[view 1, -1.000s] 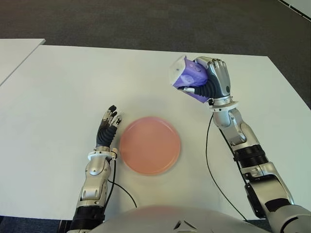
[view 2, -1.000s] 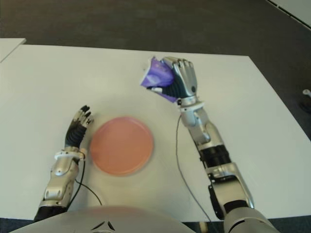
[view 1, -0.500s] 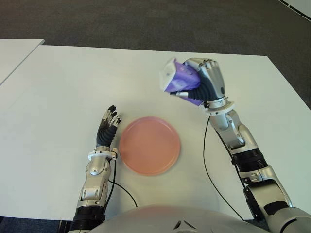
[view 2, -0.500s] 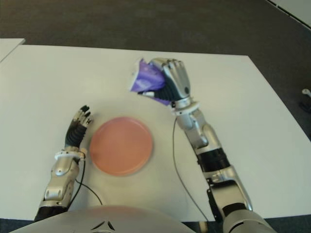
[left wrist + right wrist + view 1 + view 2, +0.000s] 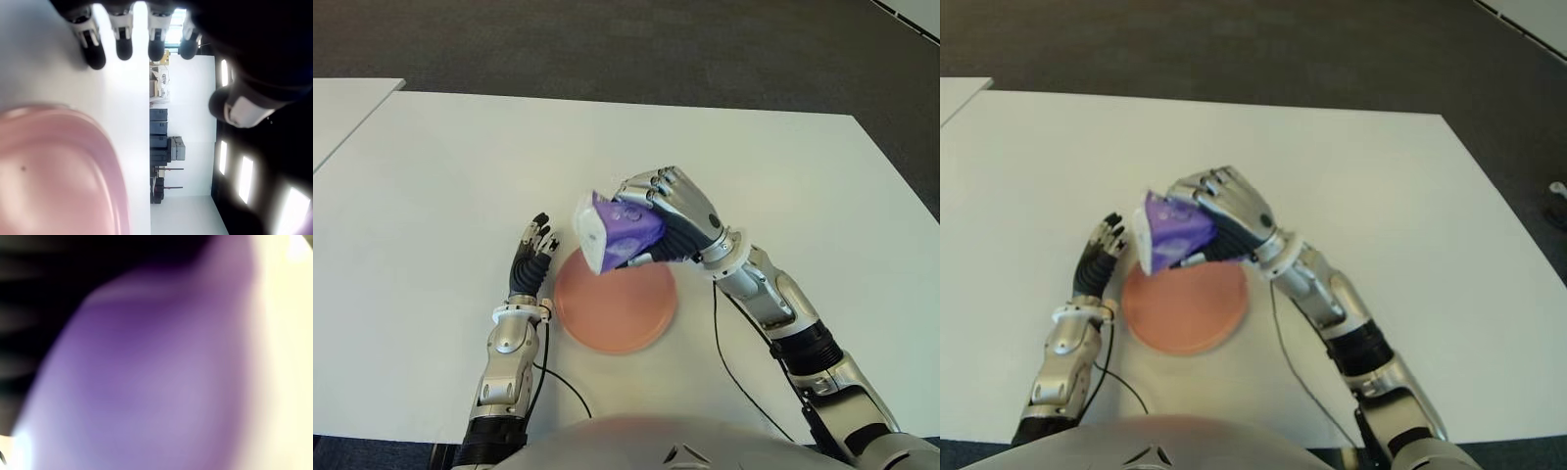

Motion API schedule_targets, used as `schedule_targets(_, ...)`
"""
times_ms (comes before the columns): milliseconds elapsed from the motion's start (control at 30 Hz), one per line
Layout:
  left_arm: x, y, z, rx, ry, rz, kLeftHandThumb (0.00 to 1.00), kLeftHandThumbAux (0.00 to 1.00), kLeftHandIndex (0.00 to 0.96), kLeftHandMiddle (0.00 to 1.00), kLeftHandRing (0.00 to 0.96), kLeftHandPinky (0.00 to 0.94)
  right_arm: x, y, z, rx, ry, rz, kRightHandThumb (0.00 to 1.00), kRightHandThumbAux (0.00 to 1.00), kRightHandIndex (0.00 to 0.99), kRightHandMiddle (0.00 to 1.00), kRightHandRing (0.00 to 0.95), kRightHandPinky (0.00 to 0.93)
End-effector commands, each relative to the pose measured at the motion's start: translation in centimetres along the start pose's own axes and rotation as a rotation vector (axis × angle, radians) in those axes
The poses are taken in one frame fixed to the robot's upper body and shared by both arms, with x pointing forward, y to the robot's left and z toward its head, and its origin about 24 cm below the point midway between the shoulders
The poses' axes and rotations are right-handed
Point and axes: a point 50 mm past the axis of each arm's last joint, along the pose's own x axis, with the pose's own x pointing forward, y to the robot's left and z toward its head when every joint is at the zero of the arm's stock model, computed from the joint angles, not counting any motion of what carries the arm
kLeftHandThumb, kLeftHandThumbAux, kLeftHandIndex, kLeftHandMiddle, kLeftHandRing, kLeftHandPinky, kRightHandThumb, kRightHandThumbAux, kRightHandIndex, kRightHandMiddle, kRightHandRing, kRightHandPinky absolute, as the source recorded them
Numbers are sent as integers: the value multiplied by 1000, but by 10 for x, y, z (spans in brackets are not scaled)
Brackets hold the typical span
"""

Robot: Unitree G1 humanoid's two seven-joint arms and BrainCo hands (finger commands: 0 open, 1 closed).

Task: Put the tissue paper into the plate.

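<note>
A purple and white tissue pack point(image 5: 615, 233) is clasped in my right hand point(image 5: 658, 217), held in the air above the far edge of the pink plate point(image 5: 617, 311). The pack fills the right wrist view as a purple blur point(image 5: 161, 382). My left hand point(image 5: 530, 257) shows just to the left of the plate with its fingers stretched out and nothing in them. In the left wrist view its fingertips point(image 5: 123, 49) point away over the white table, with the plate's rim point(image 5: 73, 156) close beside the palm.
The white table point(image 5: 431, 176) spreads wide on all sides of the plate. A second white table's corner point(image 5: 342, 108) shows at the far left. Dark carpet lies beyond the far edge. A black cable point(image 5: 734, 362) trails along the table by my right forearm.
My right hand has swung left and down with the tissue pack, from the table's far middle to just above the plate's far edge. The left hand has stayed still.
</note>
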Motion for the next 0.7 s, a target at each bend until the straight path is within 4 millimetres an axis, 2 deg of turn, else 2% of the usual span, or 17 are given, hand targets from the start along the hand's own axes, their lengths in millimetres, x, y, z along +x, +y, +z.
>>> schedule_targets(33,-4,2,-9,-11,43,3,0,493,0,0,0,0,-4,11,5,73,-35,79,749,709,441,835,832,832)
schedule_targets(267,-3,4,-11,-4,32,16,0,491,0,0,0,0,-9,21,16,97,-86,168,746,710,441,829,826,822)
schedule_targets(700,1,4,-12,-61,42,15,0,504,0,0,0,0,-9,33,22,85,-125,277,742,711,440,826,825,832)
